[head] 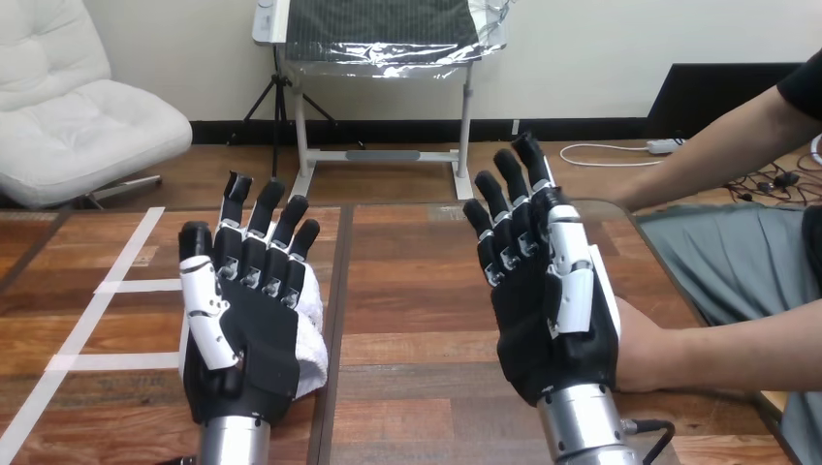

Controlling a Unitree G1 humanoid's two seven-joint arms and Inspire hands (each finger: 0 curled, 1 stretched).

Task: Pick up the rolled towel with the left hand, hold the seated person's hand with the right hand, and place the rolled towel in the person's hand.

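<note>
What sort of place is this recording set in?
Probably a staged test bench for handover trials: the brown wooden table carries white tape lines, a rolled white towel lies beneath the robot's left hand, and a person's hand rests beside its right hand.

A pale plain wall (601, 29) runs along the far side above a black skirting board (388, 129) and brown wooden floor (388, 179). Far left stands a white cushioned armchair (78, 116). At far centre is a white metal-framed stand (383, 155), its dark top panel wrapped in clear film. Nearest lies the dark wooden table (417, 291), marked at left with white tape lines (116, 286).
</note>
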